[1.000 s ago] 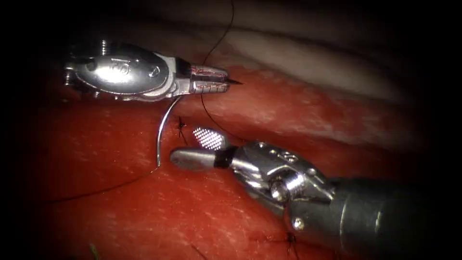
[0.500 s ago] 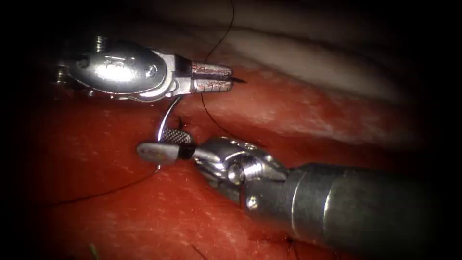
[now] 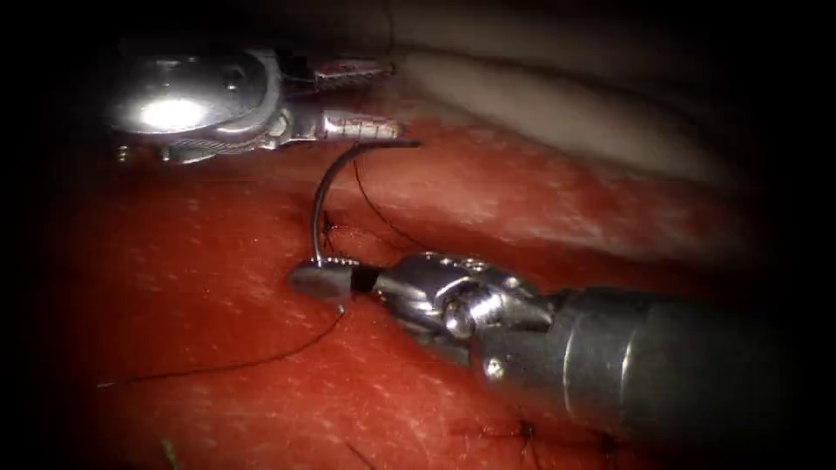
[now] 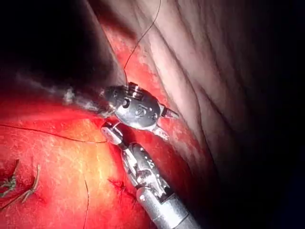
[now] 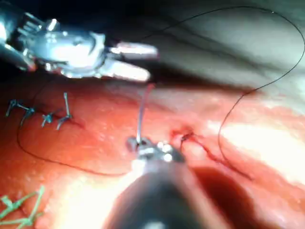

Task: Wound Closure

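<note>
Needle, thin steel curve, clamped near its tail in my right claw; left claw apart, empty, at 12 o'clock.

Surgical practice bench: raw tissue with stitched cut, steel tool, thread, seen through endoscope.

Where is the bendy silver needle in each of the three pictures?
Endoscope view: the thin curved steel needle arcs from the right arm's tool, shut near its thread end, up to the left arm's open, empty tool, clear of the red tissue.
Right wrist view: the needle rises from the right arm's tool.
Left wrist view: too small to tell.
Shared landmark: the left arm's tool.
</note>
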Controlling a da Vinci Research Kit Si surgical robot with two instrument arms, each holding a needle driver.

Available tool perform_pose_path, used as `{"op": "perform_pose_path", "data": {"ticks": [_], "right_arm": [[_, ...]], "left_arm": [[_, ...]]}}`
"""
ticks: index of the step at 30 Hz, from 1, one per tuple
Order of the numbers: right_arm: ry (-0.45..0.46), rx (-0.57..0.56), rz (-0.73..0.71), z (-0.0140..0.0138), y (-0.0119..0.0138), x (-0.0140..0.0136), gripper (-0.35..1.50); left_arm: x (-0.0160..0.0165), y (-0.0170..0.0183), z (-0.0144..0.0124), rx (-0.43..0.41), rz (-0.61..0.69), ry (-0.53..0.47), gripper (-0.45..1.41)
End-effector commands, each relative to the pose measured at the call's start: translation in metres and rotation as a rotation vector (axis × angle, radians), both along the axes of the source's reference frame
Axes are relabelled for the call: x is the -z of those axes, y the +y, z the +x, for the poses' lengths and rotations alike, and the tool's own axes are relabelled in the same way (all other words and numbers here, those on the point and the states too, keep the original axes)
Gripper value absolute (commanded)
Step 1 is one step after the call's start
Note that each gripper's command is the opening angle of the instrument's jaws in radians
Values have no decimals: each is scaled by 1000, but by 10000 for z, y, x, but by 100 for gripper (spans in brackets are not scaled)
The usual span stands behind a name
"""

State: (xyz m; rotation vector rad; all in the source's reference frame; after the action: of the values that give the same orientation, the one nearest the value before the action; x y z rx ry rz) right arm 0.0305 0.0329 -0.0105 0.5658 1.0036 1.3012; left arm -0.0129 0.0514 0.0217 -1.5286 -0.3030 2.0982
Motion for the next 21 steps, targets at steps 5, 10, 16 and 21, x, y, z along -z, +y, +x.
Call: {"op": "perform_pose_path", "data": {"ticks": [5,10,16,21], "right_arm": [[-125,85,-206,-26,16,-1,-35],[-267,184,-353,-58,36,4,-35],[-471,420,-690,-78,51,-1,-35],[-590,627,-928,-80,57,-1,-35]], "left_arm": [[19,10,30,-50,147,-73,59],[15,12,45,-81,309,-108,56],[-10,4,26,-139,489,36,54],[-24,-12,2,-95,657,148,43]]}}
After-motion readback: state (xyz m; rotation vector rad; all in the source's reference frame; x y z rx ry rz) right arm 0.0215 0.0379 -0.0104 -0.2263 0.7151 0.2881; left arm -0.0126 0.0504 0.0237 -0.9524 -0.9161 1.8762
